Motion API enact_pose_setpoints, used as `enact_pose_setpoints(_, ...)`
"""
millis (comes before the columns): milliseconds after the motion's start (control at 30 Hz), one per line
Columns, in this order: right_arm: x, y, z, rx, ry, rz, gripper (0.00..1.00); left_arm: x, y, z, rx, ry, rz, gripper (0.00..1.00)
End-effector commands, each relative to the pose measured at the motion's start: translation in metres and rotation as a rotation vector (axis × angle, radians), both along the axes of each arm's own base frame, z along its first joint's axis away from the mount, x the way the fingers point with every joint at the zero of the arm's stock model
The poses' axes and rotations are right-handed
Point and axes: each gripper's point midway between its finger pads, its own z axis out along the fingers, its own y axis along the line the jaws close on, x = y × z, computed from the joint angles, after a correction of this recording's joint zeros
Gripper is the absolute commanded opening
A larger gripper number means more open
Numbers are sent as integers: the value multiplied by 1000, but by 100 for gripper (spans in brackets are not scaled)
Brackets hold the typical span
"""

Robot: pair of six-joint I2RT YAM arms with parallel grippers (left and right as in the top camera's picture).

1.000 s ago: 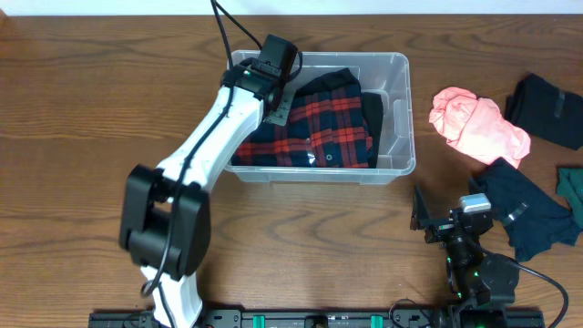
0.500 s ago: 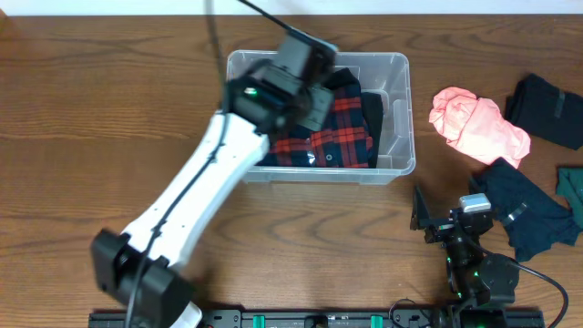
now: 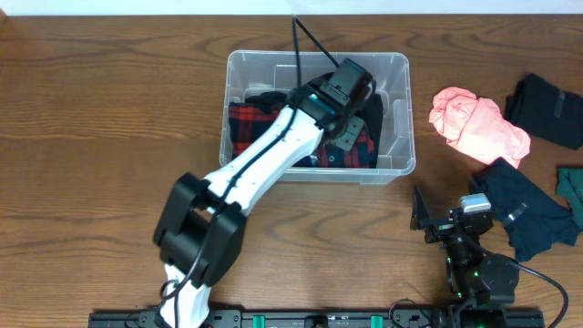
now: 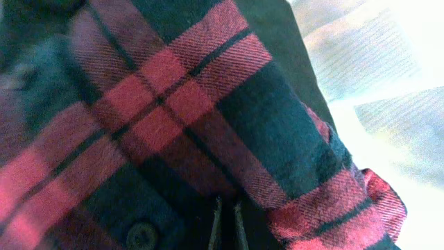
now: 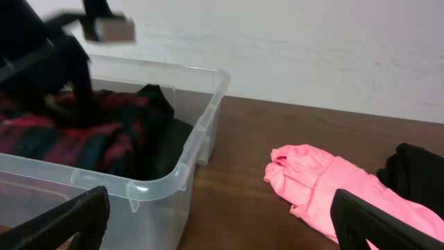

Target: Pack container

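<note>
Around the bin, on the table: a pink garment just R of it, a black one further R near the edge, a dark navy one beside the R arm and a teal scrap at the frame edge. The L arm's white link lies across the front wall and its cable crosses the back rim, so much of the inside is hidden from you overhead. The container sits at table centre-back, holding a red/dark plaid shirt w/ a black garment tucked along its R side. Your left gripper is inside the bin, down on the plaid's R part; in the wrist view the tips show close together, sunk in the cloth next to a button, and you can't tell if they pinch fabric. Your right gripper is spread wide, nothing in it, parked well above the table in front of the bin's R front corner, apart from it, w/ the pink garment just ahead-R. Any label or writing: too small or covered to read.
</note>
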Motion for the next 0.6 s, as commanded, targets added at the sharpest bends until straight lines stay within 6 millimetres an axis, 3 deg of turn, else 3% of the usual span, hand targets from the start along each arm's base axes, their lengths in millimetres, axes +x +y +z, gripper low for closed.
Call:
enact_pose_setpoints(0, 0, 2, -1, -5, 1, 8, 99, -8, -11, -32, -11, 78, -18, 11)
enact_pose_setpoints(133, 0, 2, -1, -5, 1, 8, 99, -6, -19, -43, -32, 90, -29, 11)
enact_pose_setpoints(267, 0, 2, -1, -5, 1, 8, 99, -1, -21, -31, -53, 60, -33, 11)
enact_pose_setpoints(433, 0, 2, -1, -5, 1, 8, 99, 4, -18, 5, -74, -6, -32, 11)
enact_pose_setpoints(567, 0, 2, -1, -5, 1, 8, 99, 7, 0, 48, -55, -97, 9, 11)
